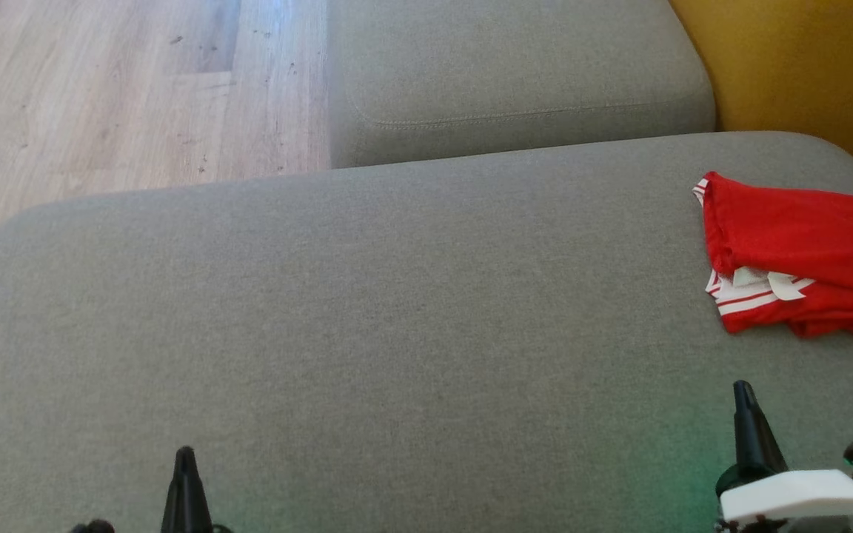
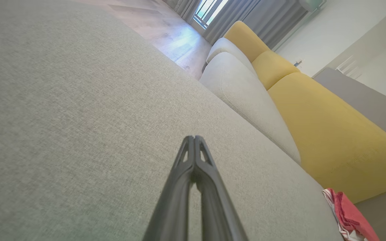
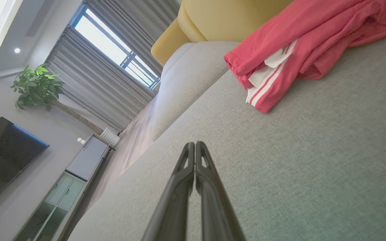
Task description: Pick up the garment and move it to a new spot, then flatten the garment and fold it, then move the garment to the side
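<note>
Grey sofa cushion (image 1: 367, 311) fills our workspace, wood floor (image 1: 101, 89) beyond its far edge. Right gripper (image 1: 743, 392): fingers pressed together, holding nothing, low over the near right of the cushion. Left gripper (image 1: 185, 455): likewise closed and empty, near left. Red garment (image 1: 804, 252) with white stripes lies bunched at the far right of the cushion, running off the head view's right edge, beside the yellow backrest (image 1: 804, 66). It sits just beyond and slightly right of the right gripper, well apart from the left one. Long axis roughly left to right. We judge the right arm nearer for the pick.
</note>
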Controlling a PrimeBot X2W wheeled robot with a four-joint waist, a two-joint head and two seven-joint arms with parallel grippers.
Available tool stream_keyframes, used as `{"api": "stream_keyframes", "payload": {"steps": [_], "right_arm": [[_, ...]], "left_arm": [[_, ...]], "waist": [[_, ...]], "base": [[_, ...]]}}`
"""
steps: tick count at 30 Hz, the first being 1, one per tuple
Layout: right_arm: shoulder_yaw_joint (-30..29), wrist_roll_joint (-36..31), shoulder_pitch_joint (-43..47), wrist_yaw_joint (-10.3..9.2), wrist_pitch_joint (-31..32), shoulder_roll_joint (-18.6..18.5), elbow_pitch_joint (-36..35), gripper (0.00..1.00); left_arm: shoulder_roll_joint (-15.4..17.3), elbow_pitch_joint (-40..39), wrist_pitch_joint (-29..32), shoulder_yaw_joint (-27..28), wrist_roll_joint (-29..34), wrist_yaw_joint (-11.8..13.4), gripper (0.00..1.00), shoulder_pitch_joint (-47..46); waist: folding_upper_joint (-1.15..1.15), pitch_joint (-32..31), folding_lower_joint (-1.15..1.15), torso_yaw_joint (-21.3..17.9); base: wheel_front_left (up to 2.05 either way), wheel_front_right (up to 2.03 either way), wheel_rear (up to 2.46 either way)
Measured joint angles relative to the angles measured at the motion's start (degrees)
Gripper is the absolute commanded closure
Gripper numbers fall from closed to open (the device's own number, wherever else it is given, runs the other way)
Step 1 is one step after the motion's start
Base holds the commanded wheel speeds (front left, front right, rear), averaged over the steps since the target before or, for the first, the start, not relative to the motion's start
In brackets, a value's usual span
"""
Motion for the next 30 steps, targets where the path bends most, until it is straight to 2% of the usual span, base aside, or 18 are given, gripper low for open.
{"api": "stream_keyframes", "payload": {"steps": [30], "right_arm": [[-3.6,18.3,-4.0,0.00,4.7,1.2,0.0,1.00]], "left_arm": [[0.1,2.3,4.6,3.6,-19.5,-3.0,1.00,-5.9]], "waist": [[0.00,1.6,-0.01,0.3]], "base": [[0.00,0.00,0.00]]}}
